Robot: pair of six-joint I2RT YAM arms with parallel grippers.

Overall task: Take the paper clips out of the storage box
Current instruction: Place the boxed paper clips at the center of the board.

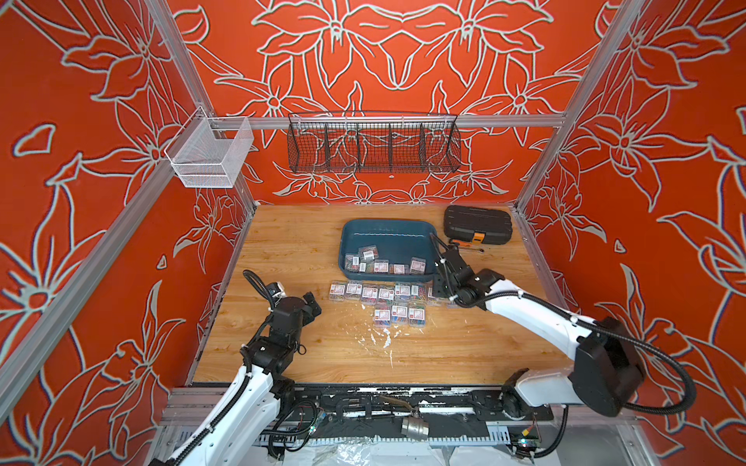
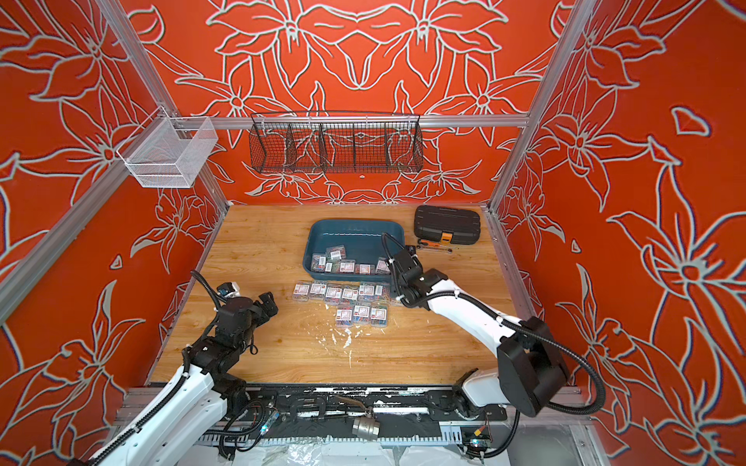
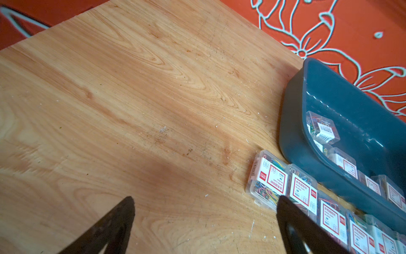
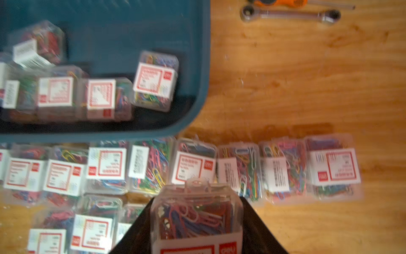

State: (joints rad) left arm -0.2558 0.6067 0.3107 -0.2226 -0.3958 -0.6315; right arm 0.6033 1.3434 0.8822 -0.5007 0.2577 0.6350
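My right gripper was clamped on one small clear plastic box of multicoloured paper clips, with a black finger pressed to each of its sides. I held it just outside the near right corner of the shallow teal-blue plastic storage box with rounded corners and a rolled rim. It was above the boxes lying on the table, and I could not tell whether it touched any of them.

Several more boxes of paper clips lay inside the storage box, crowded along its near wall, with one tipped on top of the others. Outside, on the light wooden table, a long row of them lay just beside that wall. A short row of three lay nearer to me.

My left gripper stood wide open and empty over bare wood, a little apart from the left end of the long row.

Beyond my right arm, a black ribbed case with an orange latch sat at the table's far right. A grey metal wrench lay in front of it.
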